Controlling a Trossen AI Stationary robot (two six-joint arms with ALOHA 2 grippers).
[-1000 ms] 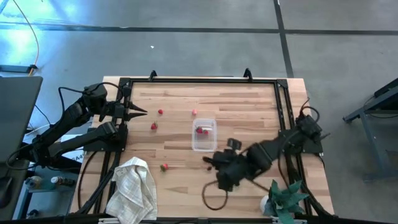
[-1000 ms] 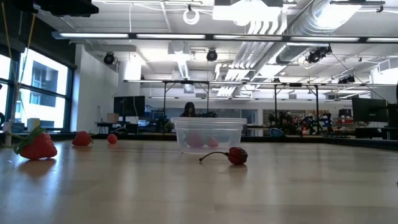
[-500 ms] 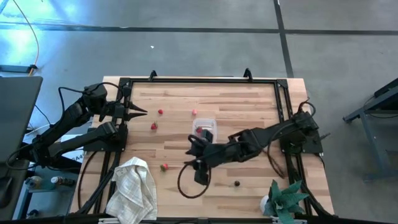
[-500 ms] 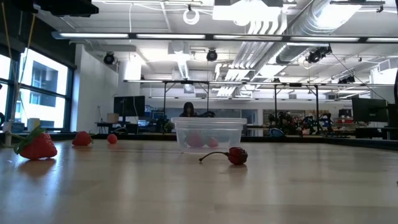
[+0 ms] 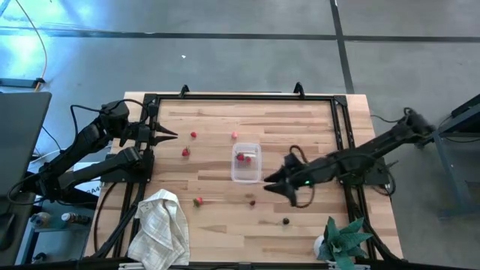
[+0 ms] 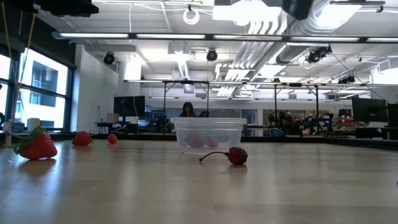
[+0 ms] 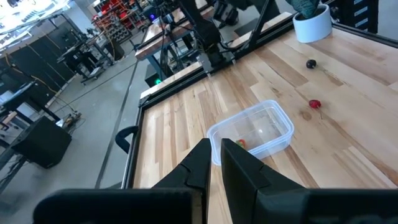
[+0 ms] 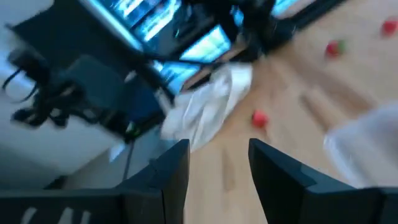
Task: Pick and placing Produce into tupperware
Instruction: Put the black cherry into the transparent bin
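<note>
The clear tupperware [image 5: 246,163] stands mid-table with red pieces inside [image 5: 241,157]; it also shows in the low view [image 6: 208,134] and the left wrist view [image 7: 252,130]. Red produce lies loose on the wood [image 5: 193,135] [image 5: 234,136] [image 5: 185,151] [image 5: 199,201] [image 5: 252,202], and one dark piece [image 5: 286,221] lies nearer the near edge. My right gripper [image 5: 270,184] hovers just right of the tupperware's near corner, open and empty [image 8: 217,162]. My left gripper [image 5: 171,135] waits shut at the left edge [image 7: 214,162].
A white cloth towel [image 5: 160,225] lies at the near left corner. A teal plant in a white pot [image 5: 341,241] stands at the near right corner. A black frame [image 5: 240,96] runs round the tabletop. A stemmed cherry [image 6: 237,155] lies in front of the tupperware in the low view.
My right arm swept from the near middle of the table toward the left, past the tupperware's near side. It then drew back toward the right and stretched out straighter. The produce and tupperware stayed put.
</note>
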